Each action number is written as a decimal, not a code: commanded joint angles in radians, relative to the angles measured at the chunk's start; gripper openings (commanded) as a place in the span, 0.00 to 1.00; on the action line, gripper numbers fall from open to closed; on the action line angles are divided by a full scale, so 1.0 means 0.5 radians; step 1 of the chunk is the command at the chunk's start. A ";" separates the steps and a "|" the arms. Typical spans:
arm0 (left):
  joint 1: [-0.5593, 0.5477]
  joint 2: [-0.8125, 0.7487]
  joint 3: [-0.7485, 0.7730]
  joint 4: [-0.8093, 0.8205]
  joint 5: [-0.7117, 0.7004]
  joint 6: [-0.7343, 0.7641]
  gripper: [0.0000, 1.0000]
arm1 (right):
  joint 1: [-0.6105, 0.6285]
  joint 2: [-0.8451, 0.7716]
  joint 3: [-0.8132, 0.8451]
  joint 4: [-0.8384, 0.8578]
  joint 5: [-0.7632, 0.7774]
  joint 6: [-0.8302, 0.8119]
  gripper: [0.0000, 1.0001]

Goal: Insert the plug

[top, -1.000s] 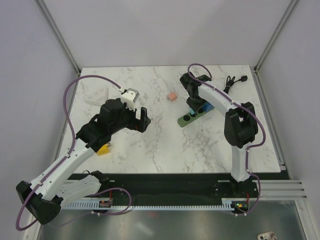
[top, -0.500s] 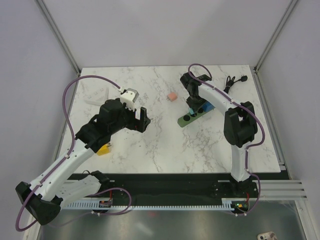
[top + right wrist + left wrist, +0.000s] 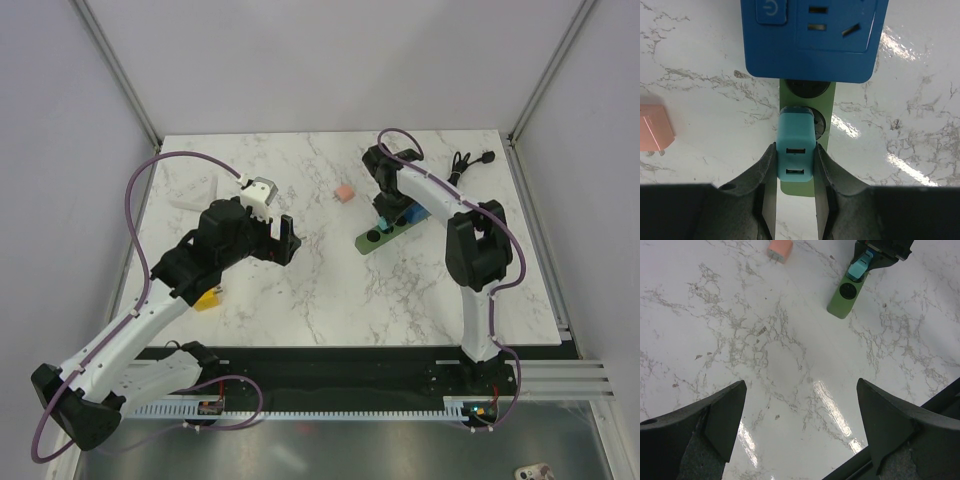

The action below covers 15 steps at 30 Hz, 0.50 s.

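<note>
Nothing has visibly moved. Right gripper (image 3: 795, 156) pinches a boxy teal plug (image 3: 796, 131) over a green strip (image 3: 796, 188). Upper frame: a blue block (image 3: 810, 50) with a power symbol. Left gripper (image 3: 800, 390) is spread wide.

White marble table (image 3: 330, 290), my working surface.
I see on it a green strip (image 3: 844, 299), pink block (image 3: 344, 193), white piece (image 3: 195, 190) far left, yellow block (image 3: 208, 299), black cable (image 3: 463, 163) far right.

Pink adapter (image 3: 344, 193) on marble table (image 3: 320, 290); black cable (image 3: 462, 165) far right; yellow block (image 3: 208, 299) near left.
</note>
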 commanded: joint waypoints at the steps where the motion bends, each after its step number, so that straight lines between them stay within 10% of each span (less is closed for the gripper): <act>1: 0.001 -0.026 0.002 0.080 -0.032 -0.005 0.98 | -0.010 0.193 -0.156 0.074 -0.075 0.007 0.00; 15: -0.002 -0.026 -0.005 0.083 -0.032 -0.002 0.98 | -0.026 0.352 -0.270 0.181 -0.099 -0.015 0.00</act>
